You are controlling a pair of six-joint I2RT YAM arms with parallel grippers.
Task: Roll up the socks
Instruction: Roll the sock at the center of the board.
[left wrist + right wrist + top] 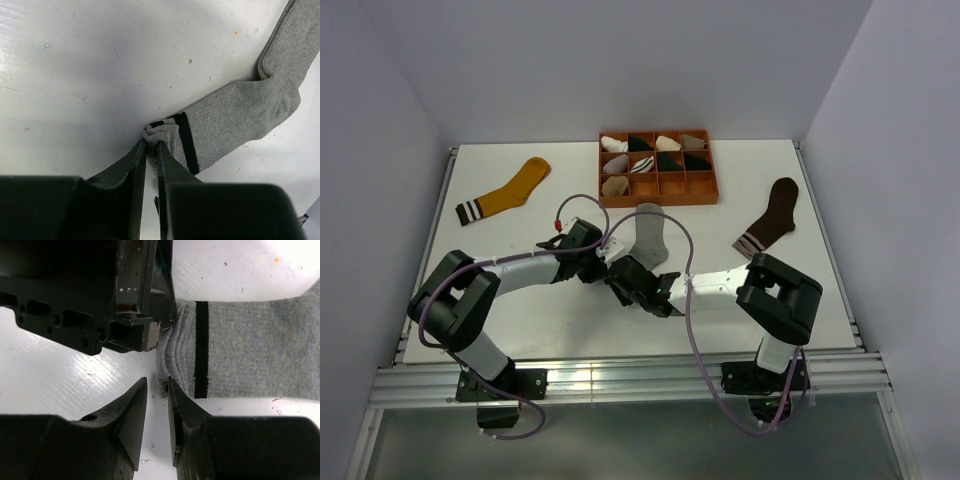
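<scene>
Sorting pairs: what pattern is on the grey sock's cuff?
Black stripes on its grey cuff; left wrist view.

Seen from above, the striped cuff of the grey sock (pixel 650 238) is hidden under the left gripper (pixel 600 262) and right gripper (pixel 623 278), which meet over it; their fingers cannot be made out in that view; the bundles (pixel 642 166) in the orange tray (pixel 657 203) are too small to tell apart in any detail; on the left wrist camera, the sock's toe runs off the top right edge and the cuff's rim disappears between the left fingers (pixel 136 165); on the right wrist camera, the foot is cut off at the right edge, the left gripper's black body covers the cuff's upper corner, and whether the right fingers (pixel 131 410) touch the fabric cannot be told.
</scene>
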